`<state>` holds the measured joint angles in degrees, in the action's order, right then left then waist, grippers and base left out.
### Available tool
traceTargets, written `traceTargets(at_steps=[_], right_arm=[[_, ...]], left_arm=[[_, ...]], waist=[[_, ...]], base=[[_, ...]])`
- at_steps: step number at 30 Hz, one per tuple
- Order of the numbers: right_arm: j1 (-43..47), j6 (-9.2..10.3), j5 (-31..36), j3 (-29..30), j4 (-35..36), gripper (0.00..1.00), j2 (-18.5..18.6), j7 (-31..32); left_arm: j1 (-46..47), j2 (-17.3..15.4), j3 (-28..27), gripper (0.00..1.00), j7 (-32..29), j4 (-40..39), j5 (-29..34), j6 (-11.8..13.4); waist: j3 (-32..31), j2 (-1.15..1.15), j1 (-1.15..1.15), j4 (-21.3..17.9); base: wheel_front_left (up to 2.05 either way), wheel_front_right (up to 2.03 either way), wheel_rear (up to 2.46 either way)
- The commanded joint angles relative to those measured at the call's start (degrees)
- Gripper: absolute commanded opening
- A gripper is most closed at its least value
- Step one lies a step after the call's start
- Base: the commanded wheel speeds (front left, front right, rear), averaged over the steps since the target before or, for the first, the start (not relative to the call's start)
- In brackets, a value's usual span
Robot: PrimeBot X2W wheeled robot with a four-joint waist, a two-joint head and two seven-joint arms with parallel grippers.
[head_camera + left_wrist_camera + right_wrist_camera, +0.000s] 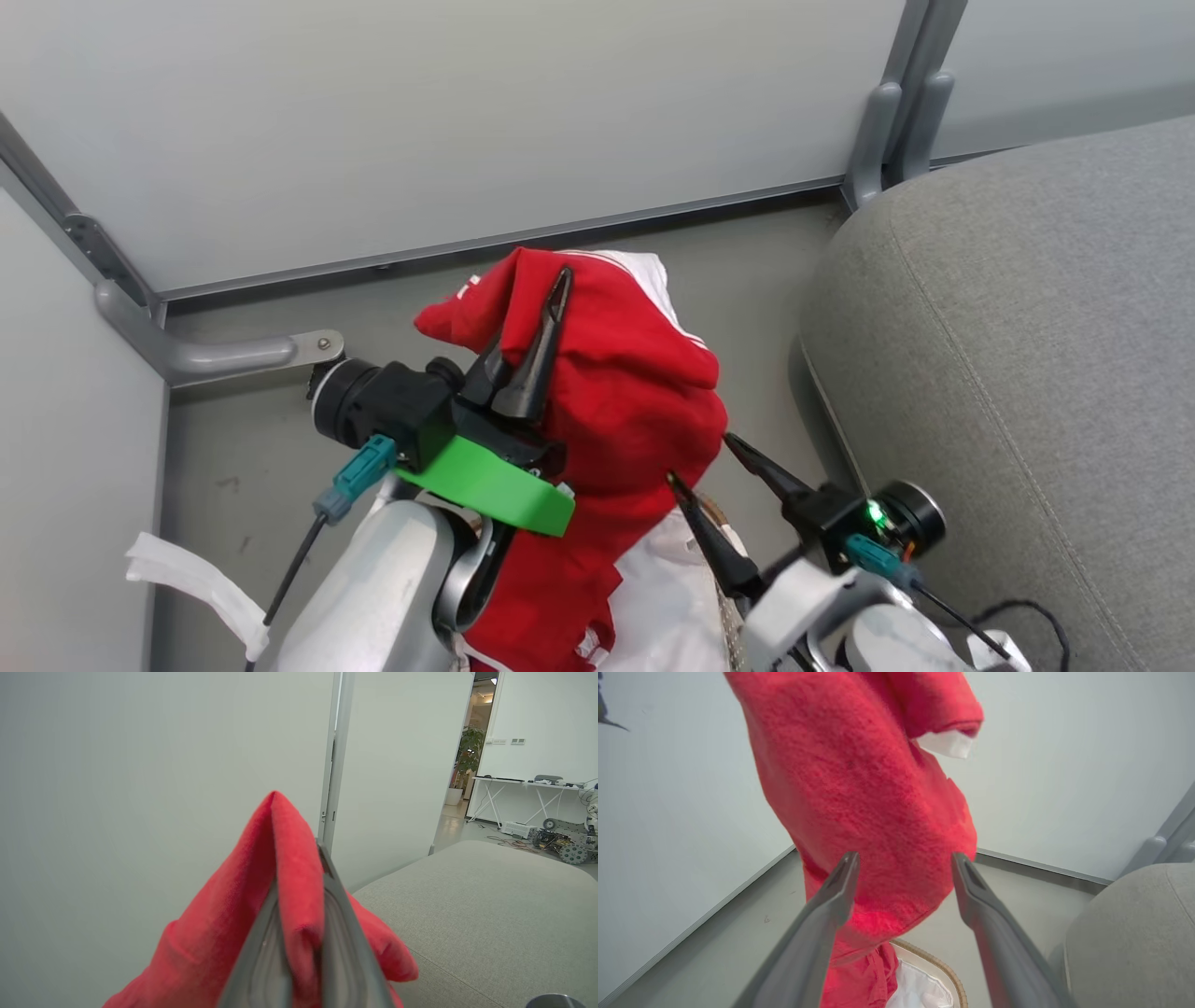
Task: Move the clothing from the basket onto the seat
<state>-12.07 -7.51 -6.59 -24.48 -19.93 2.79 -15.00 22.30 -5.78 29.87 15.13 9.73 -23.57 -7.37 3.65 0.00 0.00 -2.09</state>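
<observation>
Mid-carry here: clothing is up in the air, hanging beside the seat, lower end trailing down twd the basket. Not on the seat yet, so the swing-over & drop are left; can't tell if more red lies in the basket. Left hand is clamped tight on a top fold of the fabric. Right hand is spread wide, holding nothing, tips just beside the hanging cloth.

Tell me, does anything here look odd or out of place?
Nothing looks damaged. The red garment hangs bunched from the shut left end effector, its lower end trailing down to the basket, not yet on the grey seat.
</observation>
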Motion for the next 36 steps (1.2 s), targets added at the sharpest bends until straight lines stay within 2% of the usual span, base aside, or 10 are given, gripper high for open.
traceTargets(at_steps=[1,9,15,16,17,18,25,35,36], right_arm=[[-1.8,0.04,0.0,-1.2,-0.6,1.00,0.3,-0.3],[-9.5,0.04,0.1,-6.3,-5.4,1.00,0.2,-0.3],[-11.7,0.04,-1.3,-6.5,-6.3,1.00,0.2,-0.3],[-11.7,0.04,-1.5,-6.4,-6.2,0.75,0.2,-0.3],[-11.7,0.04,-2.1,-6.4,-6.1,0.15,0.2,-0.3],[-11.7,0.04,-2.5,-6.3,-6.1,0.00,0.3,-0.3],[-10.5,0.04,-4.1,-5.5,-6.5,0.00,0.2,-0.3],[-8.6,0.04,-4.8,-3.6,-4.7,0.00,0.2,-0.3],[-8.4,0.04,-4.8,-3.2,-4.3,0.00,0.2,-0.3]], left_arm=[[0.7,0.2,0.4,0.00,0.0,-0.1,0.2,-0.2],[1.5,1.0,4.2,0.00,0.0,0.1,-0.9,-0.2],[1.3,1.7,7.4,0.00,0.0,0.6,-2.0,-0.2],[1.2,1.7,7.8,0.00,0.0,0.7,-2.1,-0.2],[1.0,1.8,8.1,0.00,0.0,0.8,-2.3,-0.2],[0.9,1.9,8.4,0.00,0.0,0.8,-2.4,-0.2],[-0.3,2.0,8.4,0.00,0.0,1.4,-2.7,-0.2],[-1.0,2.2,7.3,0.00,0.0,1.5,-2.1,-0.2],[-1.0,2.2,7.2,0.33,0.0,1.4,-2.0,-0.2]], waist=[[0.0,0.00,0.00,0.6],[0.0,0.00,0.00,3.4],[-0.9,0.00,0.00,5.6],[-1.0,0.00,0.00,5.9],[-1.1,0.00,0.00,6.2],[-1.3,0.00,0.00,6.4],[-2.1,0.00,0.00,6.9],[-1.8,0.00,0.00,4.7],[-1.6,0.00,0.00,4.5]], base=[[0.00,0.00,0.00],[0.00,0.00,0.00],[0.00,0.00,0.00],[0.00,0.00,0.00],[0.00,0.00,0.00],[0.00,0.00,0.00],[0.00,0.00,0.00],[0.00,0.00,0.00],[0.00,0.00,0.00]])
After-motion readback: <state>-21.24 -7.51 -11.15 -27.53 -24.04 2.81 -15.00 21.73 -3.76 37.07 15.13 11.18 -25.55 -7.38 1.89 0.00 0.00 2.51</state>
